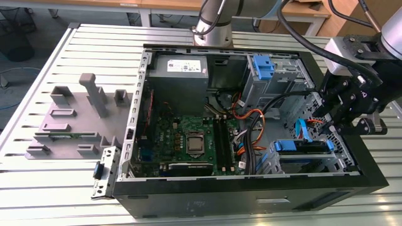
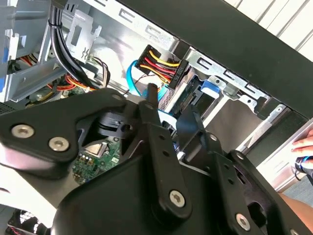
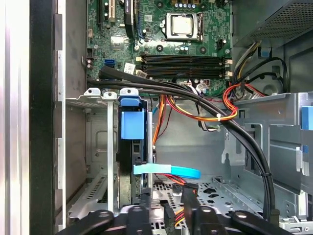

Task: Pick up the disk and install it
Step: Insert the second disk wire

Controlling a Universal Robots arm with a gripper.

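1. The computer case (image 1: 251, 197) lies open on the slotted table (image 1: 37, 197). Its black side wall rises right beside the arm. In my judgement, any sideways drift would knock the gripper's linkage against that wall.

2. The motherboard (image 1: 188, 136) is bare on the case floor, with the processor socket uncovered. A dropped or dragged part could damage it.

3. The drive cage (image 3: 98, 147) stands at the corner towards the exterior view's right. Its thin metal walls could bend or catch a finger that comes in off line.

4. The gripper (image 1: 351, 127) hangs over that corner. In both wrist views (image 3: 167, 208) its fingers (image 2: 151, 110) are parted a little with nothing between them, so it is empty.

5. The disk (image 3: 133, 125) sits on edge in the cage, with its blue carrier (image 1: 301, 146) level with the cage top. It looks slotted in, but I cannot tell whether it is fully home. A half-seated disk could tilt or jam if pushed unevenly.

6. A thick black cable bundle (image 3: 195, 93) crosses just beside the cage mouth. It could snag the fingers.

7. The blue data cable (image 3: 168, 171) lies loose between the disk and the gripper. It is the likeliest thing to be pinched or pulled.

8. The power plug with red and yellow wires (image 2: 159, 63) hangs close to the fingertips and could be dislodged.

9. A person's hand (image 2: 305, 144) rests outside the case, near the arm's path.
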